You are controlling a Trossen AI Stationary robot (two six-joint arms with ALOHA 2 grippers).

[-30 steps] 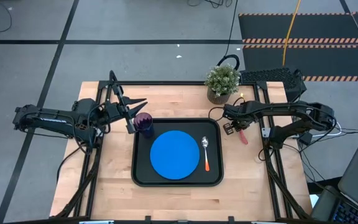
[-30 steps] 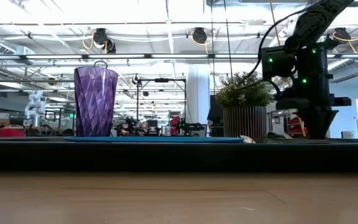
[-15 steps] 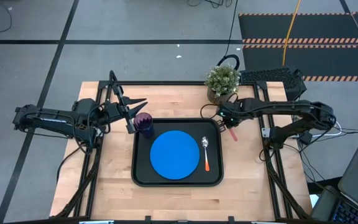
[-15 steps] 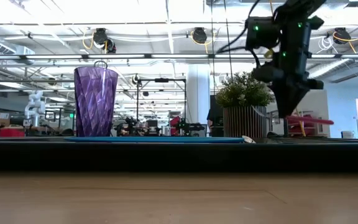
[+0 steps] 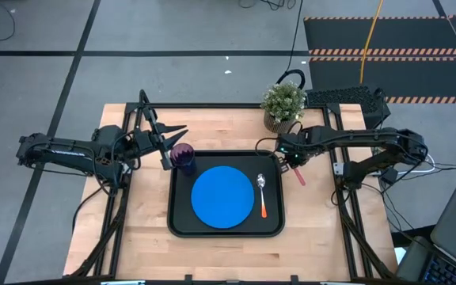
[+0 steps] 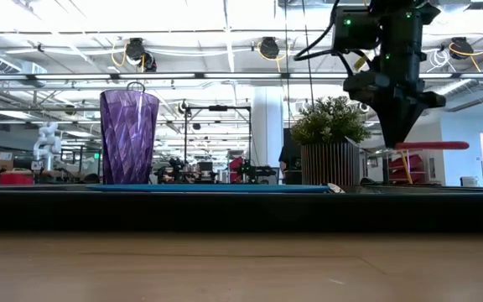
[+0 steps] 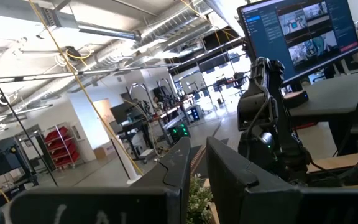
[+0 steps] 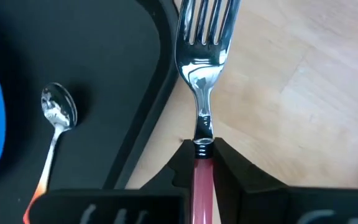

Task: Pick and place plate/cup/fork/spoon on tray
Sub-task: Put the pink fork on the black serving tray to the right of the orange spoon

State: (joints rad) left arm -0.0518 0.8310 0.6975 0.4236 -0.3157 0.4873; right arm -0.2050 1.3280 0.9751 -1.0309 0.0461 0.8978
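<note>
One piece of tableware remains off the tray (image 5: 172, 207): the fork (image 8: 202, 68), pinched by its red handle in the jaws of the right gripper (image 5: 292, 157) and carried level above the tabletop (image 5: 315, 237), tines just beside the tray's right rim. The plate (image 5: 222, 197), the cup (image 5: 184, 155) and the spoon (image 5: 262, 195) already sit on the tray. The fork looks light and stiff, its metal tines smooth and likely slippery, so the handle, clamped close to the metal neck as here, seems the sound place to hold it; so thin a grip may let it swivel. A second ago the right gripper stood low at the tabletop farther from the tray, the fork's handle angled down; half a second ago it had risen with the fork tilted. Now the fork hangs roughly horizontal. The left gripper (image 5: 167, 141) has stayed beside the cup, jaws partly apart, holding nothing.
</note>
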